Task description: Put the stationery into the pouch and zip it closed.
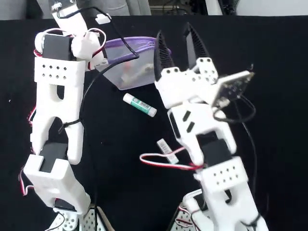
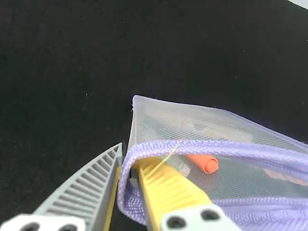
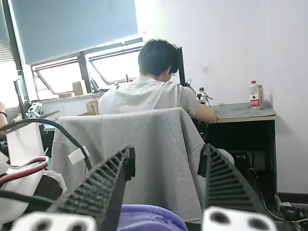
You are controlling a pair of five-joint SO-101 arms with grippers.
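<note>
A translucent mesh pouch (image 1: 132, 72) with a purple zipper band is held lifted at the back of the black table. My left gripper (image 1: 102, 61) is shut on its zipper edge at one end. The left wrist view shows the grey and yellow fingers (image 2: 166, 190) pinching the purple band of the pouch (image 2: 216, 130), with an orange pen-like item (image 2: 204, 163) inside. A white glue stick (image 1: 139, 104) lies on the table just in front of the pouch. My right gripper (image 1: 178, 48) is raised beside the pouch, open and holding nothing. Its black fingers (image 3: 103, 187) stand above the purple pouch rim (image 3: 149, 219).
The black table (image 1: 269, 57) stretches to the right and back. Both white arms rise from the near edge, with red and white cables (image 1: 163, 161) looping off the right arm near the middle.
</note>
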